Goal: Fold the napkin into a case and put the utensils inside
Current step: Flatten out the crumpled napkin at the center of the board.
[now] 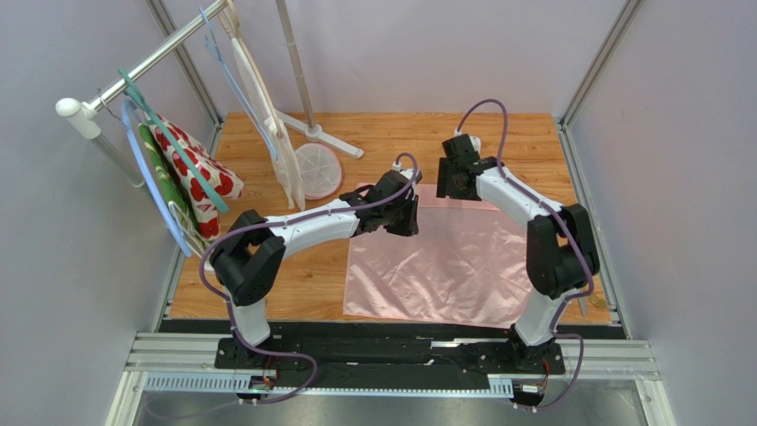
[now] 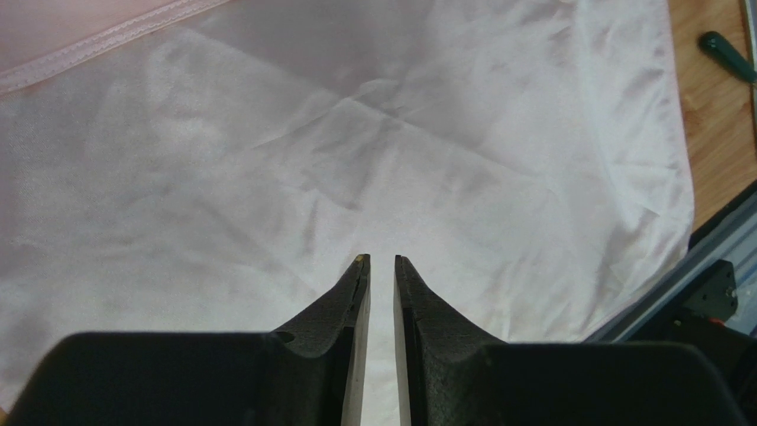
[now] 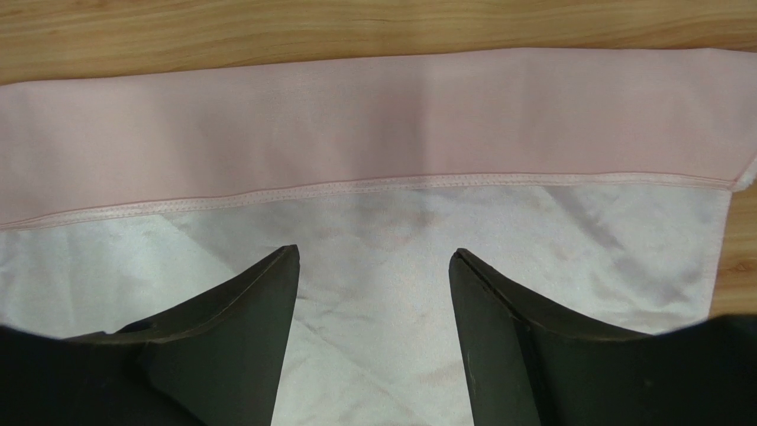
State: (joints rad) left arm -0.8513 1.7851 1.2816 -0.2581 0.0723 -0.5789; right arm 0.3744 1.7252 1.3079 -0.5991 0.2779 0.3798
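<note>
Status: early. The napkin [image 1: 435, 266] lies flat on the table [image 1: 266, 293], spread from centre toward 4 o'clock in the top view. One fold is in: a narrow band [image 3: 373, 124] along its 12 o'clock edge is turned over onto the cloth, stitched hem showing, lying flat and fairly straight. The rest is a single open layer with light creases. No case yet, nothing tucked in.

Left to do, by my judgement: the remaining folds to narrow it into a pocket, then load the utensils. I can't pick those out cleanly. My left wrist view shows a dark-green handle end [image 2: 727, 55] on the wood off the napkin's 3 o'clock edge, but I can't tell what it is.

Left pincer [image 2: 378, 259]: only a thin slit between the jaws, nothing in it. It hangs over bare cloth at about 11 o'clock of the napkin, the tips clear of the cloth. The arm is stretched out from its base toward 1 o'clock, wrist pitched down.

Right pincer [image 3: 373, 253]: jaws wide apart, empty, just inside the folded band's hem at the napkin's 12 o'clock edge. The arm is elbowed out at 3 o'clock, forearm reaching toward 11 o'clock, wrist pointing down.
</note>
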